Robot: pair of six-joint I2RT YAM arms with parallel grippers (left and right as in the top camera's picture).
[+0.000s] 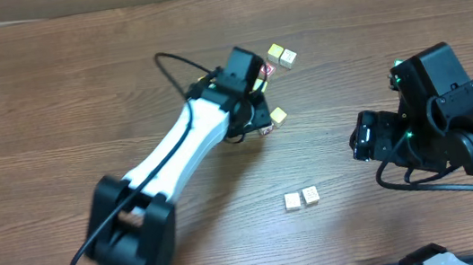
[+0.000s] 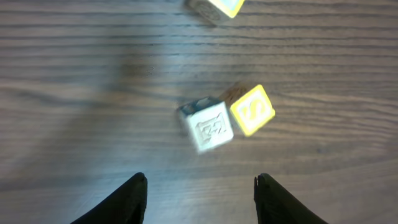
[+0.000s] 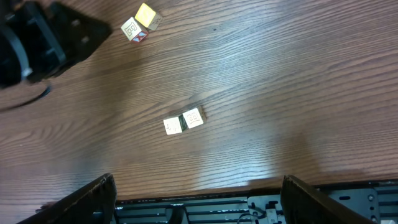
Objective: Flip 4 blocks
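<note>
My left claw (image 2: 200, 179) hangs with jaws apart and empty, just short of a cream block (image 2: 208, 126) touching a yellow-faced block (image 2: 252, 110) on the desk (image 2: 74, 93). My right claw (image 3: 199, 182) gapes wide, empty, above two pale blocks (image 3: 193, 117) lying side by side.

From my right wrist camera I look down on the wooden table (image 3: 298, 74). Near its middle the left cream block (image 3: 173, 126) and the right cream block (image 3: 193, 117) lie touching side by side, faint line prints on top. In the far left corner a printed block (image 3: 131, 29) (a sliver of red shows along its lower edge) touches a yellow-topped block (image 3: 147, 15), just beside the black bulk of the left arm (image 3: 37, 37). My right gripper (image 3: 198, 183) has its fingers spread wide at the bottom corners with only wood between them, and a black frame (image 3: 205, 208) runs along the bottom edge.
</note>
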